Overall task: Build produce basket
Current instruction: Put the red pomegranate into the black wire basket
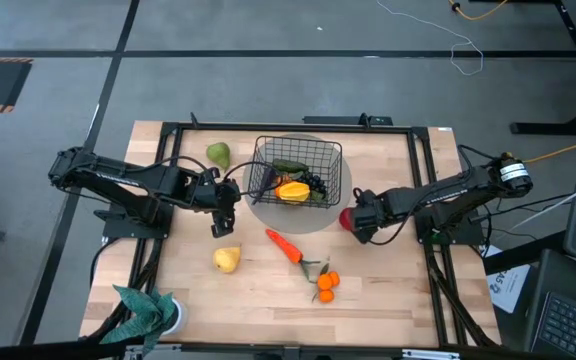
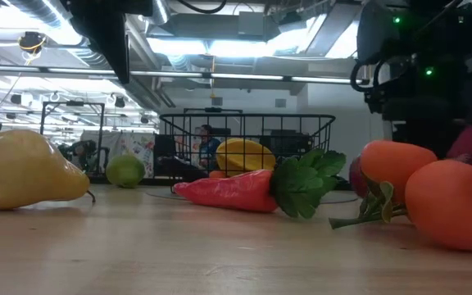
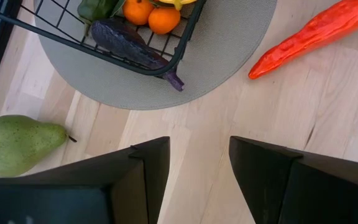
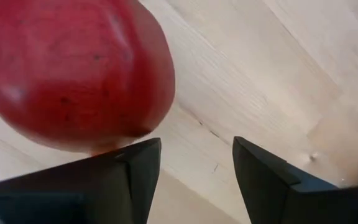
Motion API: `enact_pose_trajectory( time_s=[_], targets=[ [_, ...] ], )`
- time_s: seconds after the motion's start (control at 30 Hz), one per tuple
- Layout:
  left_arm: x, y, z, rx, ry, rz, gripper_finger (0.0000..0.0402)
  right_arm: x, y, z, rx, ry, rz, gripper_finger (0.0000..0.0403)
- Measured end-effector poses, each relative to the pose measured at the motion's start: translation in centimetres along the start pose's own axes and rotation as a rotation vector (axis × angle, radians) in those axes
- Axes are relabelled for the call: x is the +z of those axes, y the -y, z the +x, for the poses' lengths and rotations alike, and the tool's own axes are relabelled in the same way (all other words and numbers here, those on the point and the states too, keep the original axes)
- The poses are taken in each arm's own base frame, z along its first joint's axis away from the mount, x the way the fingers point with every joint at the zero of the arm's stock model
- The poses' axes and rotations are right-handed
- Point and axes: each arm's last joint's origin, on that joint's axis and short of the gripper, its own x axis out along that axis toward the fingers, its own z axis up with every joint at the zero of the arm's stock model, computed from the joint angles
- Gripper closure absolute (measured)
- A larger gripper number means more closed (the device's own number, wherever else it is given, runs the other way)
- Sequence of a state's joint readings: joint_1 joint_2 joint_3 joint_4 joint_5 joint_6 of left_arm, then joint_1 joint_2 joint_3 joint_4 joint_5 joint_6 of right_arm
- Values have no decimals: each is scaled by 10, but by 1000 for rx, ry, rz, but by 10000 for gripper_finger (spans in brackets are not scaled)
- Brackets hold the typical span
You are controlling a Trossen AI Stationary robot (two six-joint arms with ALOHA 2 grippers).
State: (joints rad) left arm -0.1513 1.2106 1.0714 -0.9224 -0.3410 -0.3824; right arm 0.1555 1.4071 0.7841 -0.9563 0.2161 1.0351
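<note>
Right wrist view: red round fruit (image 4: 73,71) just beyond the open, empty right hand (image 4: 194,180).

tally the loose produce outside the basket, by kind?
Green pear: 1
Yellow pear: 1
Carrot: 1
Small oranges: 3
Red round fruit: 1
Total: 7

Bright, even ceiling light; soft shadows throughout.

Left claw (image 1: 223,226) and right claw (image 1: 359,228) agape.
</note>
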Motion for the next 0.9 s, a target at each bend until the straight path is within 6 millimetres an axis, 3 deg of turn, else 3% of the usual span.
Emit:
enact_pose_trajectory(
  time_s=[0.47,0.67,0.8,0.9],
  targets=[
    [0,0,0,0,0,0,247,-7,8,-1,-47,-124,-38,215],
    [0,0,0,0,0,0,247,-12,-1,-2,139,-302,-126,215],
    [0,0,0,0,0,0,247,-10,-15,-4,289,-250,-257,215],
    [0,0,0,0,0,0,247,-10,-15,-3,247,-196,-239,215]
  ],
)
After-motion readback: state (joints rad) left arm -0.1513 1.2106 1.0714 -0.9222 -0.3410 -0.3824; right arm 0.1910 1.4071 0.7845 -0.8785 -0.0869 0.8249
